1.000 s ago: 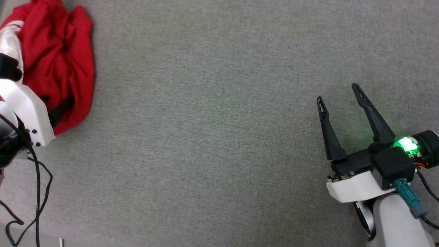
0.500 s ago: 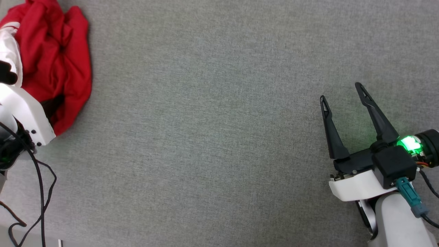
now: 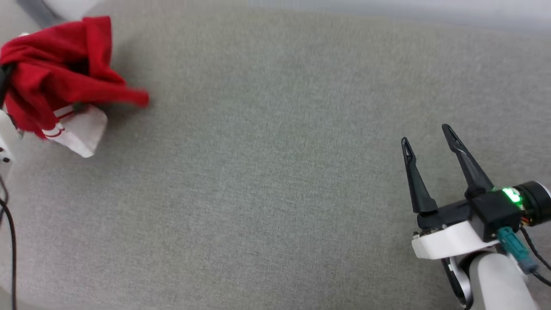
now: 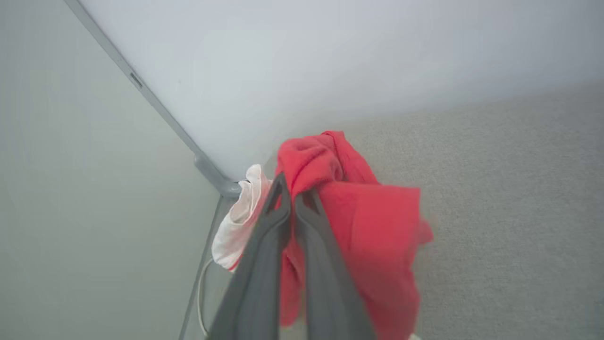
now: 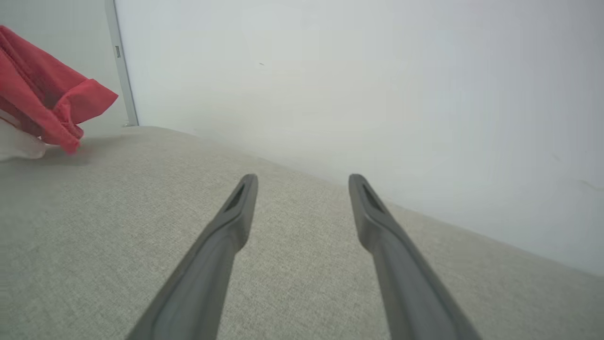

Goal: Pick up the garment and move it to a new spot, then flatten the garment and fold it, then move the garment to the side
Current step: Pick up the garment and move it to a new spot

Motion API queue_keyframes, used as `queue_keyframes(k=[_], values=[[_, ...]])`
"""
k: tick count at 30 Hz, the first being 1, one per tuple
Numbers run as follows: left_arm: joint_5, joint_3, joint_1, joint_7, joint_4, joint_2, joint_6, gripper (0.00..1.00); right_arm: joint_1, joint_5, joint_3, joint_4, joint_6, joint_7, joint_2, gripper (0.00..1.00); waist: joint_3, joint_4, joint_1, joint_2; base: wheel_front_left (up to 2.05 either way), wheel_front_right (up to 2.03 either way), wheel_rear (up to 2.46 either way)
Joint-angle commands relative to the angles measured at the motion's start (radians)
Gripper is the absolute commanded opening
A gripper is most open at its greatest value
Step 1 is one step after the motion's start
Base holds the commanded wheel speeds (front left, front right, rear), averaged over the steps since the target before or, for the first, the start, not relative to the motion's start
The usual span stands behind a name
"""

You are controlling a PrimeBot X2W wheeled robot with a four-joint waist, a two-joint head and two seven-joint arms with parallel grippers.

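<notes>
The garment (image 3: pixel 56 73) is a bunched red shirt hanging at the far upper left of the head view, with a white striped-trim sleeve (image 3: pixel 77 129) dangling below it. In the left wrist view my left gripper (image 4: pixel 290 189) is shut on the garment (image 4: pixel 377 226), its two dark fingers pressed together with red cloth draped over and beside them. My right gripper (image 3: pixel 425 135) stands open at the lower right, far from the garment, with nothing between its fingers. From the right wrist view my right gripper (image 5: pixel 303 182) points at the wall, and the garment (image 5: pixel 42 99) hangs at the upper left.
The grey fabric surface (image 3: pixel 267 181) spreads wide between the two arms. A pale wall (image 5: pixel 330 71) bounds it at the back, with a grey corner post (image 4: pixel 207 170) behind the garment. A black cable (image 3: pixel 8 241) hangs at the left edge.
My left gripper has shut on the garment and lifted it off the surface, so the white sleeve now dangles. The head view has tilted up. The right gripper stays open.
</notes>
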Motion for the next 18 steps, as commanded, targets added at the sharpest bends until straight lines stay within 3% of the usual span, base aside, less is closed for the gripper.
queue_keyframes(k=[1, 8, 18], values=[[0.074, -0.025, -0.020, -0.041, -0.023, 0.028, 0.025, 0.00, 0.021, 0.039, -0.012, 0.008, -0.001, -0.002, 0.003, 1.00, -0.087, -0.014, 0.0001, 0.0000, 0.00, 0.00, 0.00], [0.212, -0.057, -0.064, -0.106, -0.153, 0.078, 0.086, 0.00, 0.060, 0.150, -0.050, 0.020, -0.001, -0.002, 0.004, 1.00, -0.192, -0.053, 0.0001, 0.0000, 0.00, 0.00, 0.00], [0.285, -0.075, -0.104, -0.141, -0.348, 0.051, 0.126, 0.00, 0.084, 0.175, -0.062, 0.021, -0.001, -0.002, 0.004, 1.00, -0.249, -0.150, 0.0001, 0.0000, 0.00, 0.00, 0.00]])
